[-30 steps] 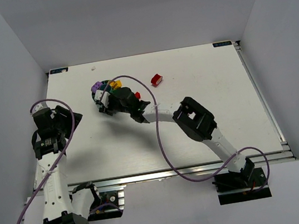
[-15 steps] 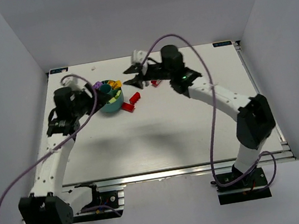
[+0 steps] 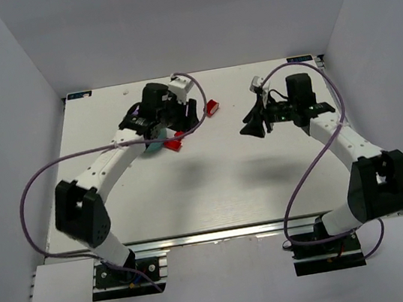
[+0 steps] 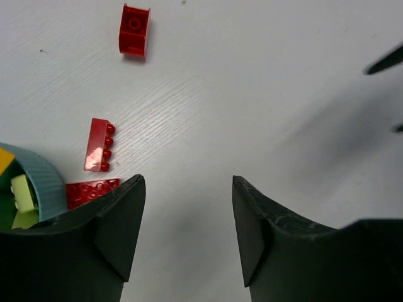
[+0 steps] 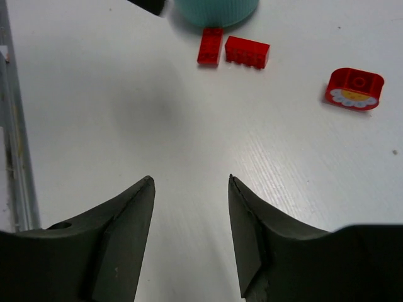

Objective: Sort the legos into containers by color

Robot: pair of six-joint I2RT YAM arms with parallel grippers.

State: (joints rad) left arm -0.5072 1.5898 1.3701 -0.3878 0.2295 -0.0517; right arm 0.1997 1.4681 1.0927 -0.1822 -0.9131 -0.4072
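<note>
left pincer (image 4: 186, 182) and right pincer (image 5: 189, 182) both apart, empty. left should straddle red brick (image 4: 99, 146) beside cup (image 4: 47, 182), squared to its long sides.

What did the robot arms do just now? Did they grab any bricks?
The right gripper left the teal cup and pulled back to the right. The left gripper swung in from the left edge to hang by the cup's rim, near two red bricks. Neither grabbed anything; both are open and empty. The cup, those bricks and the rounded red brick look unmoved.
</note>
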